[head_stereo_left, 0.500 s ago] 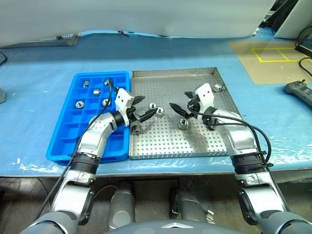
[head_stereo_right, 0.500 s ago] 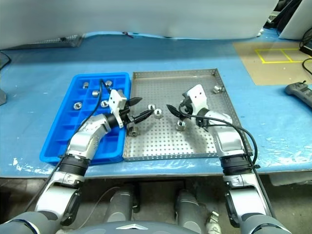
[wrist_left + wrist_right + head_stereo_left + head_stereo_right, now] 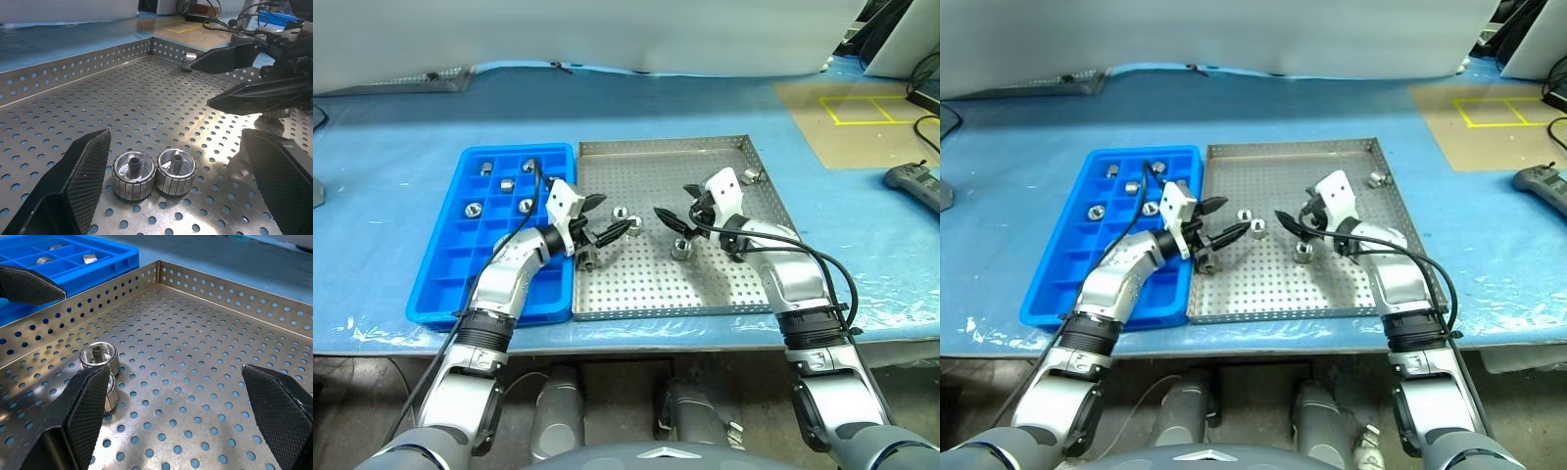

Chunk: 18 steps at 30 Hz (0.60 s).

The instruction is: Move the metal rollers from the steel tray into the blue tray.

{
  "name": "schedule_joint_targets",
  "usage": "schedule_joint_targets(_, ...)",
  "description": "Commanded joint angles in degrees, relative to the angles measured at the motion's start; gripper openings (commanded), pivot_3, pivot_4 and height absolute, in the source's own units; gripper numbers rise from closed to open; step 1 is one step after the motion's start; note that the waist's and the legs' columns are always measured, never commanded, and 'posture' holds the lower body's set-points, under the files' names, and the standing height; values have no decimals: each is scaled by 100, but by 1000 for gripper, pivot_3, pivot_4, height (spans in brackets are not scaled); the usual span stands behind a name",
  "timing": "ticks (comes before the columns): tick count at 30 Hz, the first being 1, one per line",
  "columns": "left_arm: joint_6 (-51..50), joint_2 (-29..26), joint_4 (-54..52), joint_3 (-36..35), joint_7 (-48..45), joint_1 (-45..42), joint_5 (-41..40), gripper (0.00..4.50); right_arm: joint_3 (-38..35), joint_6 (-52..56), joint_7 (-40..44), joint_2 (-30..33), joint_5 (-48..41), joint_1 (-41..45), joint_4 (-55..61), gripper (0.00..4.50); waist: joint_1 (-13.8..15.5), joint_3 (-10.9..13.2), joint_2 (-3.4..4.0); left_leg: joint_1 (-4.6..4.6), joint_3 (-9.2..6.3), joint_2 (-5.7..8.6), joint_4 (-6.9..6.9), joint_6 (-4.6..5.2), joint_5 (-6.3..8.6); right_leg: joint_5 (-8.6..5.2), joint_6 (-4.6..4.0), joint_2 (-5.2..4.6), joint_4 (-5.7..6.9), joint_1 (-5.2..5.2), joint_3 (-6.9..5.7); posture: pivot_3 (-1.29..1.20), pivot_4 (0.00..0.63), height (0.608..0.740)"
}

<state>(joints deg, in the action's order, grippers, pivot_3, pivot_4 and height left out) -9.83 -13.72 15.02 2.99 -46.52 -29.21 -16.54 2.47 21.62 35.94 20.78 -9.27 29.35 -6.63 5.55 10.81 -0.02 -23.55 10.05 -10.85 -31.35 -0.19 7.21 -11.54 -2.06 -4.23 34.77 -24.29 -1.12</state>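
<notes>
The steel tray [image 3: 705, 284] lies at 3 o'clock of the blue tray [image 3: 445, 279], touching it. Both grippers hover over the steel tray, fingers spread, empty: left gripper [image 3: 605, 217], right gripper [image 3: 677, 209]. Two rollers [image 3: 154, 174] sit between the left fingers; others fill blue compartments at 12 o'clock.

Five metal rollers [image 3: 99, 356] on the steel tray [image 3: 205, 357]

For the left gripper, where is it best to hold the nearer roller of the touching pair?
Probably by its ribbed side wall. The nearer roller stands bore-up touching its twin, so bring the open left gripper down from above, fingers on the two free sides.
</notes>
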Motion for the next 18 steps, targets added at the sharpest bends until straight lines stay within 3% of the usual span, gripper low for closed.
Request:
schedule_joint_targets(1, -54, 9, -145, 69, 4, 68, 12, 4500, 0, -103, 15, 28, 0, 83, 88, 4476, 0, 0, 0, 0, 0, 0, 0, 0, 0, 0, 0, 0, 0, 0, 0, 75, 150, 740)
schedule_joint_targets(9, -134, 69, -67, 155, -131, -114, 1, 4500, -87, -39, -76, 46, -3, 22, 144, 4476, -3, 0, 0, 0, 1, 0, 0, 0, 0, 0, 0, 0, 0, 0, 0, 25, 150, 740)
schedule_joint_targets(18, 310, 309, 1171, 428, -661, -1115, 239, 4500, -465, 327, -596, 145, -74, -620, 1003, 4476, -30, 0, 0, -2, 6, 3, -2, 1, 0, 0, 1, -2, -3, 1, 2, -129, 150, 740)
